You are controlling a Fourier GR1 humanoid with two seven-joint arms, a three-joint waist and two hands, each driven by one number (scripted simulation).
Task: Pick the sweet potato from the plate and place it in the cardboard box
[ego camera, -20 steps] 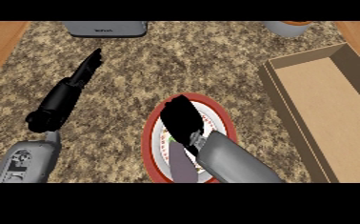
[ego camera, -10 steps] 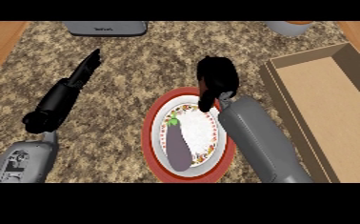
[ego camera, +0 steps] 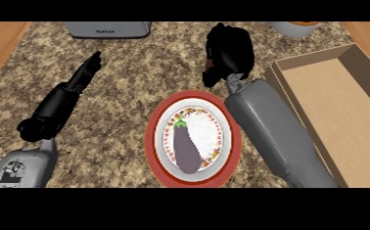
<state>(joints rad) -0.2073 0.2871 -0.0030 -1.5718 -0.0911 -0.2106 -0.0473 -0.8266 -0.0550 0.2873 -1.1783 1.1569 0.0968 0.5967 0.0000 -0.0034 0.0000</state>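
One hand (ego camera: 228,53) lifted off plate (ego camera: 155,136) — fingers curled

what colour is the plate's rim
Red, around a white centre; the head view shows the plate best.

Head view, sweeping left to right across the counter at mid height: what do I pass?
Left hand, open, fingers straight → red-rimmed round plate bearing a purple eggplant-like vegetable → right hand, curled, beyond the plate → open brown cardboard box.

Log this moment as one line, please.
right hand: shut on sweet potato, beyond plate | left hand: open, at left | plate: holds purple vegetable
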